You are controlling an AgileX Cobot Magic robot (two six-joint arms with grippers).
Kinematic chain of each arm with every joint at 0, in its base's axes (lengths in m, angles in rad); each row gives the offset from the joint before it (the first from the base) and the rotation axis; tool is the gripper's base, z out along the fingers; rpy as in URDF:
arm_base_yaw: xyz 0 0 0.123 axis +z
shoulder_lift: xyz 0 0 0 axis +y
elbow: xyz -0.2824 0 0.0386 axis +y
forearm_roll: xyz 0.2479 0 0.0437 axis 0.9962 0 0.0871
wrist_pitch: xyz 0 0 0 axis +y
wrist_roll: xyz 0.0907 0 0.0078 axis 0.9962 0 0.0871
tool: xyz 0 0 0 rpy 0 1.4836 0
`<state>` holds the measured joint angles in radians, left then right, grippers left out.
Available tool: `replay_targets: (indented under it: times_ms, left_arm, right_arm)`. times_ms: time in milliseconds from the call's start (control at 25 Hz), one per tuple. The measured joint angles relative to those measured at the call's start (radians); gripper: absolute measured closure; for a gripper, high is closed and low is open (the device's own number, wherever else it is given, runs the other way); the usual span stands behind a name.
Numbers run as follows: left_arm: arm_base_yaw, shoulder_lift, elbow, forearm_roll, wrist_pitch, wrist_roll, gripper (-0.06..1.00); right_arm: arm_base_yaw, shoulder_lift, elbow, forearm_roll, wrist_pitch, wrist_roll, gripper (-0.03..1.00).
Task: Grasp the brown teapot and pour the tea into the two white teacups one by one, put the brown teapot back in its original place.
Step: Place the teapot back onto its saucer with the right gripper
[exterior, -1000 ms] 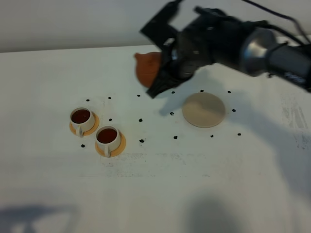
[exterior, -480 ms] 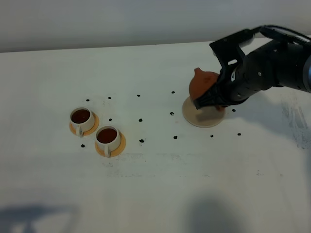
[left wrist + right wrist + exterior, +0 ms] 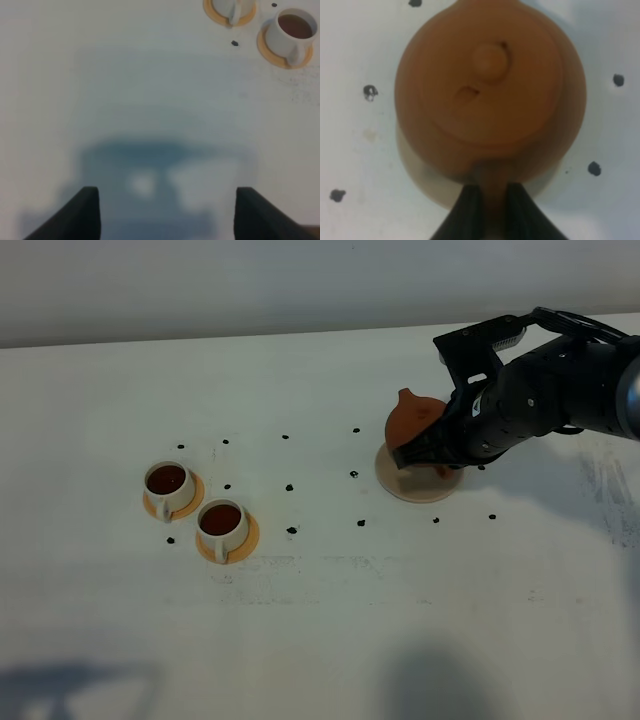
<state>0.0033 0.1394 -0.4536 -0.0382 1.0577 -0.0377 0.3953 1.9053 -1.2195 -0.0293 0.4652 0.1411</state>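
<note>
right pincer (image 3: 492, 197) clamped on brown teapot (image 3: 490, 85) handle, over coaster (image 3: 415, 485)

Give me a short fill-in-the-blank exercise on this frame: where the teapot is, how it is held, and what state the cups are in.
1. The right hand grips the round reddish-brown clay teapot by its straight side ____.
2. The teapot is above the flat round cream-white ____.
3. Both small white handled teacups on orange saucers hold dark ____.
4. The left hand is ____ and holds nothing.

Missing words: handle; coaster; tea; open
</note>
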Motion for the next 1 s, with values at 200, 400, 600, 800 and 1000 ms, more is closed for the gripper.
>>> replay_targets:
  times_ms: [200, 400, 600, 800, 1000]
  left_arm:
    - [0.000, 0.000, 0.000, 0.000, 0.000, 0.000, 0.38]
    - [0.000, 0.000, 0.000, 0.000, 0.000, 0.000, 0.38]
    - [0.000, 0.000, 0.000, 0.000, 0.000, 0.000, 0.38]
    - [0.000, 0.000, 0.000, 0.000, 0.000, 0.000, 0.38]
    - [0.000, 0.000, 0.000, 0.000, 0.000, 0.000, 0.38]
  right_arm:
    - [0.005, 0.006, 0.014, 0.019, -0.005, 0.000, 0.85]
    - [0.012, 0.006, 0.063, 0.037, -0.034, 0.000, 0.85]
    - [0.012, 0.006, 0.075, 0.043, -0.058, 0.000, 0.85]
    - [0.012, 0.006, 0.076, 0.043, -0.078, 0.000, 0.85]
    - [0.012, 0.009, 0.076, 0.043, -0.094, 0.000, 0.85]
